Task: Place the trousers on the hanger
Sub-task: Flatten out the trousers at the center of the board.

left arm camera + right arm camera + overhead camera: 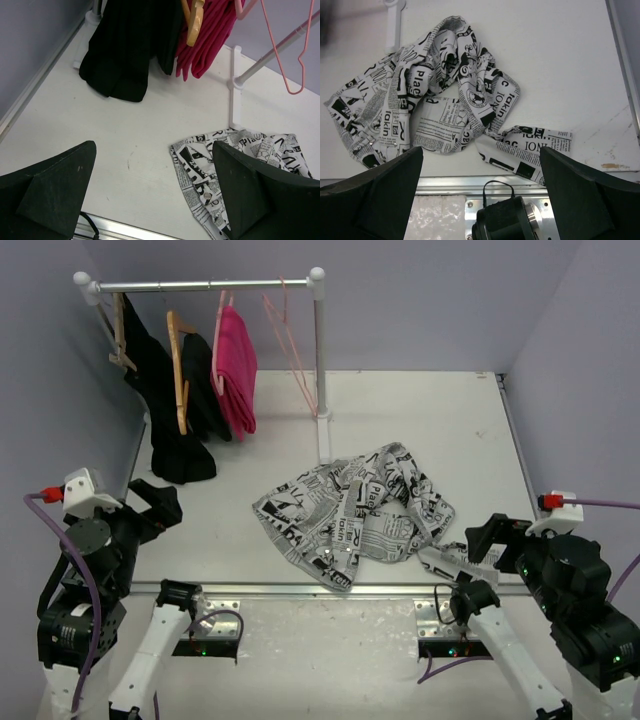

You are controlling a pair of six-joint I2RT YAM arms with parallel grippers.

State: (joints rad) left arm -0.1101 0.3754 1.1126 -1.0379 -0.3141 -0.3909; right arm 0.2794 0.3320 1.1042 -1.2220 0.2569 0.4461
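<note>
The left gripper (154,147) and the right gripper (481,150) both have their fingers spread wide, gripping and touching nothing. The trousers (355,515) lie crumpled on the table (450,430), near centre, just beyond the right gripper. The hanger (288,355) hangs at the right end of the far rail (200,285).

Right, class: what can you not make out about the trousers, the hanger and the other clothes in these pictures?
Trousers: crumpled in every view, so waistband and legs cannot be told apart.
Left wrist view: a finger of the left end effector hides their right part.
Hanger: hook cut off by that view's top edge; too thin in the top view.
Black garments: folds too dark to tell their type.
</note>
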